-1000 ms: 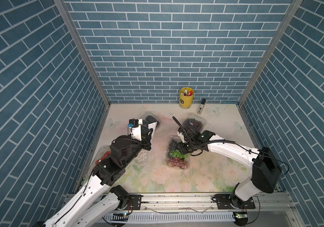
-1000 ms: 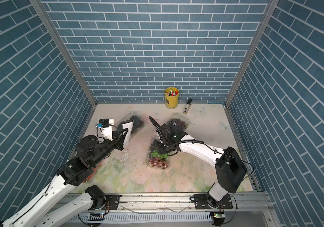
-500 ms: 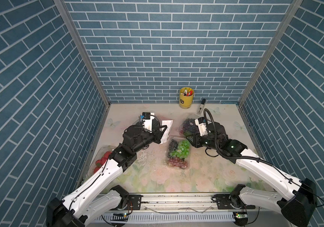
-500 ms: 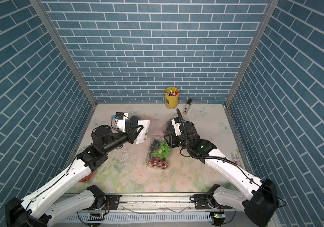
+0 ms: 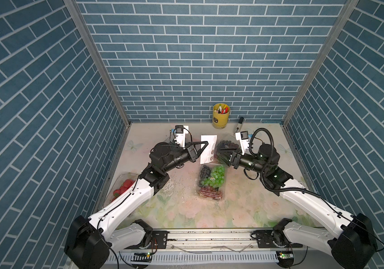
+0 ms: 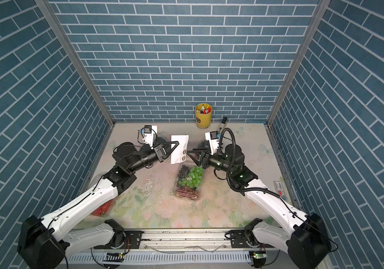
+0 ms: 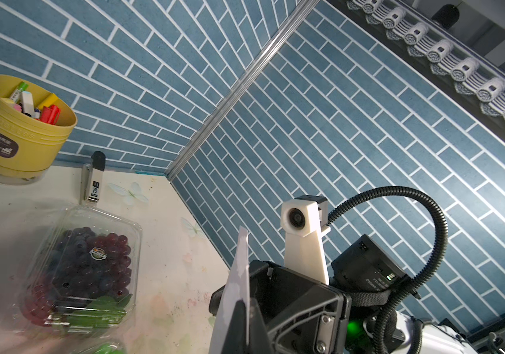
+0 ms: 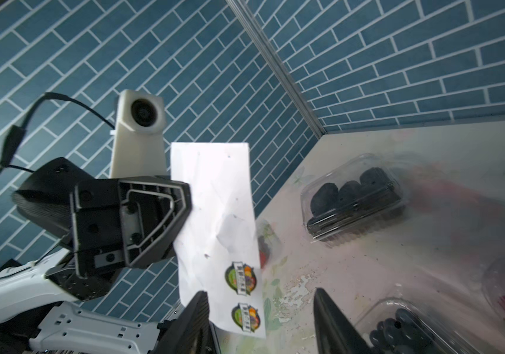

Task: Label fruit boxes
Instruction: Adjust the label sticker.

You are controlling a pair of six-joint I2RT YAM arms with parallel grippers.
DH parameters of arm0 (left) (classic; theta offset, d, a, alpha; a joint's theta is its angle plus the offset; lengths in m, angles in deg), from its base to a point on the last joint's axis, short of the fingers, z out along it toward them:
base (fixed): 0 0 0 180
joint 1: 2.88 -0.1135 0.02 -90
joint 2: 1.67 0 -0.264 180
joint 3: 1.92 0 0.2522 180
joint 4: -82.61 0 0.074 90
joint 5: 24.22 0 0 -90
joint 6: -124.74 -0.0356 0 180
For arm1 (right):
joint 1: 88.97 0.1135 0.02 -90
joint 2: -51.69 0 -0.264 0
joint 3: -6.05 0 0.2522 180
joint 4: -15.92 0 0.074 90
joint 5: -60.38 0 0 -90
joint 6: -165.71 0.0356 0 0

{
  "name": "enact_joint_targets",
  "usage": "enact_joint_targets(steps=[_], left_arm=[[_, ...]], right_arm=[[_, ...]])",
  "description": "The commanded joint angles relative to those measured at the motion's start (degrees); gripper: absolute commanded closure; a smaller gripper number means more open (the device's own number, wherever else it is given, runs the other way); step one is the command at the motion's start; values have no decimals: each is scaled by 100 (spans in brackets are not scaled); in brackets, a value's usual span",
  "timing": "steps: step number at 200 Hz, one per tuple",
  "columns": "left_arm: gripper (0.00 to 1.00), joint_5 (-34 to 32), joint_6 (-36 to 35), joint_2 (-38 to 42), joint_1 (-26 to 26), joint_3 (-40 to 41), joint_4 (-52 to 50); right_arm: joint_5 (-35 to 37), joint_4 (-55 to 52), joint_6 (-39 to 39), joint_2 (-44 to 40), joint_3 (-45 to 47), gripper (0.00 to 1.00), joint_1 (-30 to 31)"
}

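White sticker sheet, pinched in left gripper, has neared spread-jawed right gripper.

Both top views look steeply down from high above 6 o'clock toward the back wall at 12, sharing the whole surface. The wrist cameras face each other closely, well above the table, both catching the white sheet.

PLACE: robot lab test cell | WALLS: blue brick-print panels on 3 sides, metal corner posts | RIG: 2 arms mounted on a front rail, cables exposed, wrist cameras | SURFACE: floral print | PROPS: fruit boxes, pen cup
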Motion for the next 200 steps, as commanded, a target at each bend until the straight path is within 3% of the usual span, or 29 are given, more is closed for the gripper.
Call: enact_joint_targets(steps=[1, 80, 126, 149, 168, 175, 185, 200], left_arm=[[100, 208, 334, -56, -49, -104, 568], [100, 392, 723, -356, -93, -35, 1069], [100, 457, 788, -428, -227, 12, 1101], [100, 476, 803, -440, -277, 12, 1093], [100, 511, 796, -462, -278, 6, 1075], [98, 511, 793, -462, -270, 4, 1066], [89, 535, 778, -465, -271, 18, 1042], [69, 546, 754, -448, -269, 69, 1047]], right_arm=[[-644, 1212, 611, 182, 92, 44, -87], [-971, 2336, 1391, 758, 21, 46, -250], [-1023, 2402, 1490, 732, 36, 66, -322], [-1014, 2403, 1515, 723, 37, 85, -342], [-998, 2370, 1531, 728, 17, 94, -351], [-1002, 2351, 1535, 732, 4, 100, -351], [-995, 2351, 1547, 741, -5, 100, -351], [-972, 2357, 1579, 743, -6, 100, -351]])
